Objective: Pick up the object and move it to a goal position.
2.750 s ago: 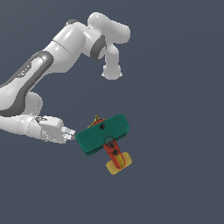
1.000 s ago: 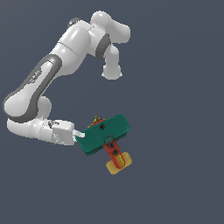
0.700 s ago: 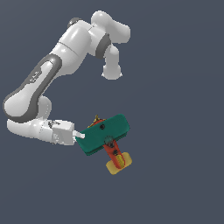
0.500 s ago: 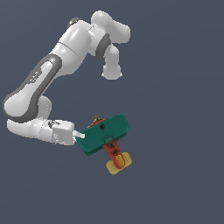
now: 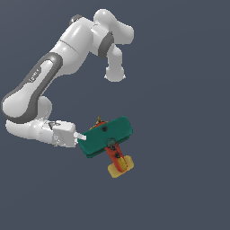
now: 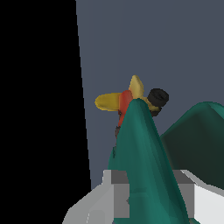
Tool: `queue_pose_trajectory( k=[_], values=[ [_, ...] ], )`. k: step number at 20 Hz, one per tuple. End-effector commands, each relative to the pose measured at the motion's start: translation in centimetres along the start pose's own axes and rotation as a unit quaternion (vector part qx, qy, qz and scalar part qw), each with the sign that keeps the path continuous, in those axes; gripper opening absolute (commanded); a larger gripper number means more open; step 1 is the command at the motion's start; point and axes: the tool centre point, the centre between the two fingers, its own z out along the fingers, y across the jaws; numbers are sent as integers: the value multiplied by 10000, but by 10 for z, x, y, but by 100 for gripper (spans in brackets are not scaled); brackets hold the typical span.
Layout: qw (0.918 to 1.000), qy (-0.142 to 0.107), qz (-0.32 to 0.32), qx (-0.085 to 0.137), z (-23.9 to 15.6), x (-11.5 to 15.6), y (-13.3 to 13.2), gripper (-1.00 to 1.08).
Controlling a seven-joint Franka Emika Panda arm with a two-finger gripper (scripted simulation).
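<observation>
The object is a toy biplane [image 5: 108, 134] with teal wings, a red-orange body and a yellow tail, seen in the middle of the exterior view. My gripper [image 5: 82, 138] reaches in from the exterior view's left and meets the end of the wings. In the wrist view the teal wing [image 6: 140, 148] runs between my two fingers [image 6: 116, 192], which press on both of its sides, so the gripper [image 6: 151, 197] is shut on it. Past the wing edge I see the yellow tail [image 6: 113, 100] and a black wheel [image 6: 157, 97].
A plain dark grey-blue surface [image 5: 179, 90] lies all around the plane and the arm. The white arm's elbow and upper links [image 5: 67, 49] rise on the exterior view's left. No other objects show.
Since 2.8 s ago the gripper has slid right up to the wing end and the arm's elbow has shifted. Over the last second the arm and the plane move slightly.
</observation>
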Motion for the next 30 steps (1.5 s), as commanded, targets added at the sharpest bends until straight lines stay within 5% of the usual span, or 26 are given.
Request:
queue_pose_trajectory(
  k=[1, 9, 30],
  values=[
    [10000, 8, -22, -2, -6, -3, -10, -100],
    [10000, 0, -8, -21, -35, -30, -56, -100],
    [10000, -20, -5, -42, -154, -128, -245, -100]
  ],
)
